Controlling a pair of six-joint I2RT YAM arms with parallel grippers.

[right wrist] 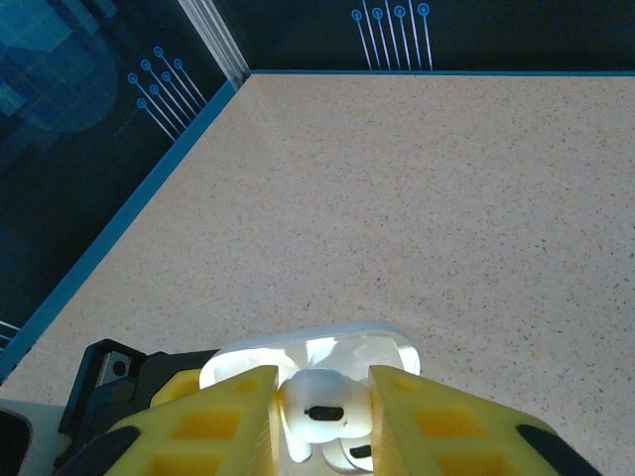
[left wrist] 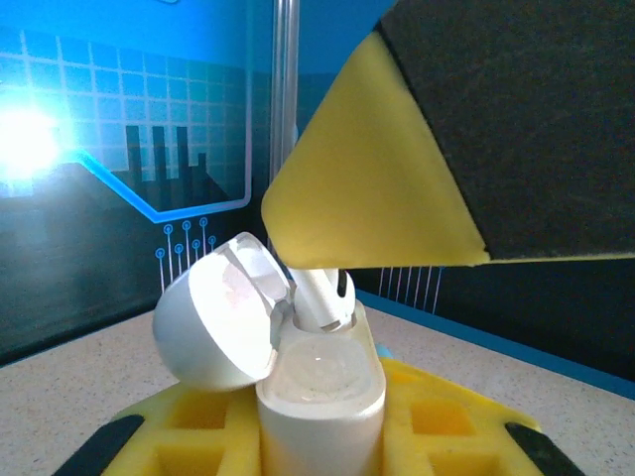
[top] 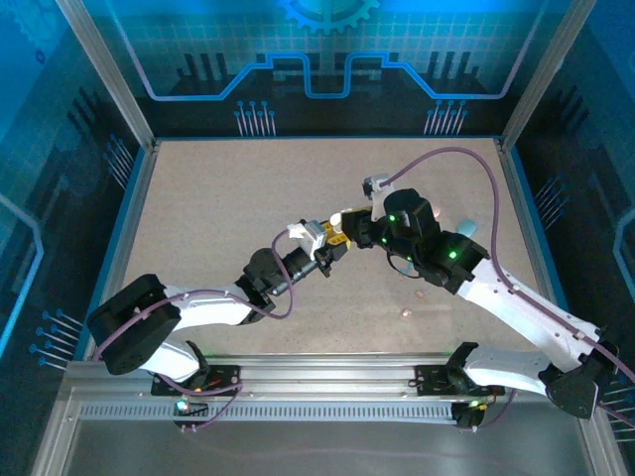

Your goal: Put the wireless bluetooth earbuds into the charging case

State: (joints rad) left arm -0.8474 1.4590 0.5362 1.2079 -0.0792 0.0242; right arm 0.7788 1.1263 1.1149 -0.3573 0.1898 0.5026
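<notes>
Arms [top: 213, 309] white, black joints [top: 268, 270]; purple cables [top: 466, 154]; yellow pincer fingers [right wrist: 218, 426]; green lights [top: 451, 256].

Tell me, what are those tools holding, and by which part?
The left tool grips the white charging case by its lower body; the right tool pinches an earbud by its upper part.

We see 1 glossy white, rounded plastic charging case [left wrist: 319, 402] standing upright, clamped between the 2 yellow foam pads [left wrist: 189, 426] of the left gripper [left wrist: 319, 436], its lid [left wrist: 213, 332] hinged open to the left. From above, the yellow-padded black right gripper [left wrist: 313, 260] holds 1 small white earbud [left wrist: 322, 297], its lower end inside the case's mouth. A speckled beige tabletop [left wrist: 556, 357] lies behind.
</notes>
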